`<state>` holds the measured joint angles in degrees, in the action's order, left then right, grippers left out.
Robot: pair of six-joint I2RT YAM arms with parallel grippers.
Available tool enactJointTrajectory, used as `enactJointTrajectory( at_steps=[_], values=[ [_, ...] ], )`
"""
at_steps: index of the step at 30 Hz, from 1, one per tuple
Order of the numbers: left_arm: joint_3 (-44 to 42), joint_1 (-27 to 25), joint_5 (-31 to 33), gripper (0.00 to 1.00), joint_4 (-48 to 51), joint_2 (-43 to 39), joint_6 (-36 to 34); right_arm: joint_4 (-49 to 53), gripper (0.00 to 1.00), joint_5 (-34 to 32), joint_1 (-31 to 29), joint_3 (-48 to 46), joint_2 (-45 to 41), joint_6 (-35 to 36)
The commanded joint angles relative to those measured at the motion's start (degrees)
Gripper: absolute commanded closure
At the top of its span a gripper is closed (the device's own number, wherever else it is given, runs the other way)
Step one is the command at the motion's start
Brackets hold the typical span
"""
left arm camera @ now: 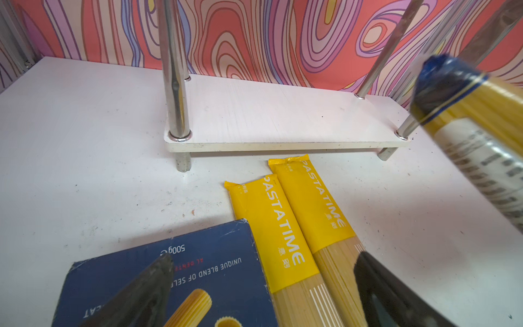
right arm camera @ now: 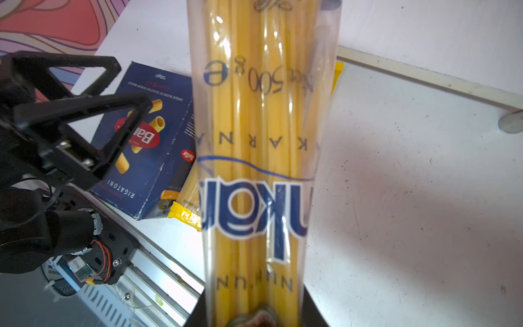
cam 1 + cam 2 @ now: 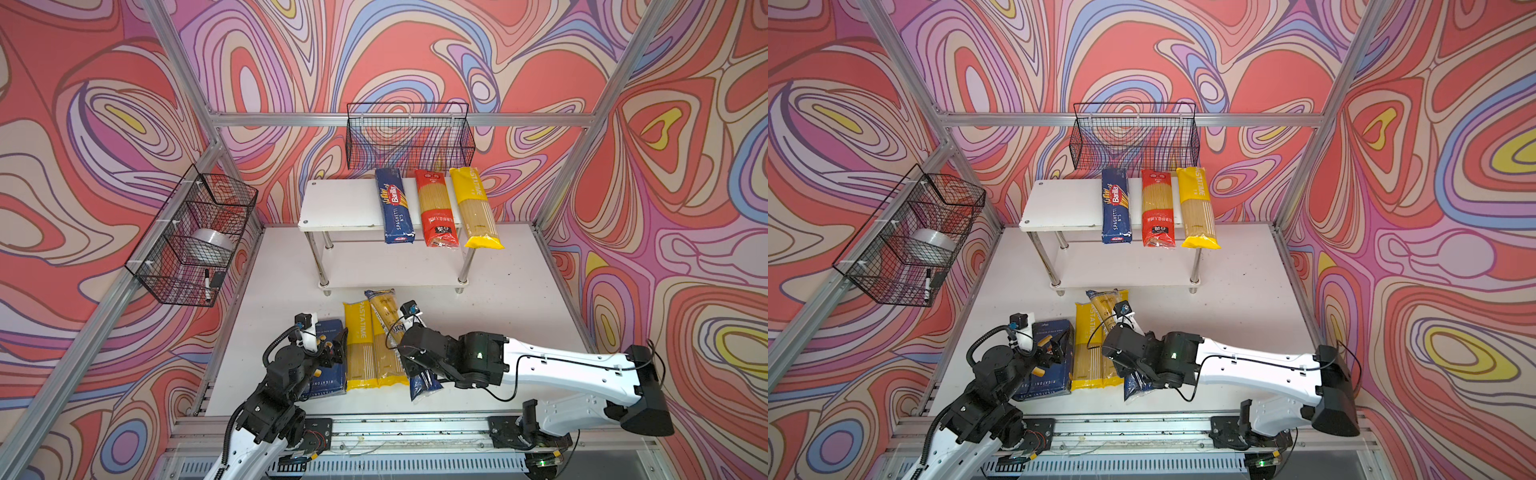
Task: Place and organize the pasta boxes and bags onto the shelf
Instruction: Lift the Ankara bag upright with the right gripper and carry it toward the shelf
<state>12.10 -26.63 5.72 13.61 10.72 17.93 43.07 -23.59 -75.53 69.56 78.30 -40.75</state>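
Note:
My right gripper [image 3: 409, 360] [image 2: 254, 315] is shut on the dark blue spaghetti bag [image 3: 422, 384] [image 2: 260, 170] and holds it tilted above the table, clear end toward the shelf [image 3: 340, 203]. Two yellow bags [image 3: 357, 345] [image 1: 271, 226] lie side by side on the table in front of the shelf. Left of them lies the wide blue rigatoni box [image 3: 326, 384] [image 1: 215, 269]. My left gripper [image 3: 332, 345] [image 1: 264, 256] hovers open over that box's edge and the nearest yellow bag. The shelf's top board carries the long Barilla spaghetti box [image 3: 395, 205], a red bag [image 3: 436, 212] and a yellow bag [image 3: 476, 208].
A black wire basket [image 3: 409, 137] hangs on the back wall just above the shelf. Another wire basket [image 3: 191, 237] on the left frame holds a tape roll and a marker. The shelf's lower board [image 3: 374, 266] is bare. An aluminium rail [image 3: 395, 428] runs along the table's front.

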Motion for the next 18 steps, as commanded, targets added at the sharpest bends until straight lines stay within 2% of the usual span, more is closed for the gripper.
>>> enactJointTrajectory(
  at_steps=[1,9,18],
  values=[
    [-0.4,0.3,1.9,0.0,1.1,-1.3,1.3,-0.6,1.0,-8.0,-2.7,7.2,0.6,-0.9],
    [-0.8,0.4,1.1,0.0,2.7,-2.6,1.5,4.5,1.0,-11.9,-4.4,20.1,7.1,0.1],
    [-0.9,0.5,-3.5,0.0,-0.4,0.5,0.4,9.3,1.0,-15.5,-4.3,32.6,12.5,2.6]
  ],
)
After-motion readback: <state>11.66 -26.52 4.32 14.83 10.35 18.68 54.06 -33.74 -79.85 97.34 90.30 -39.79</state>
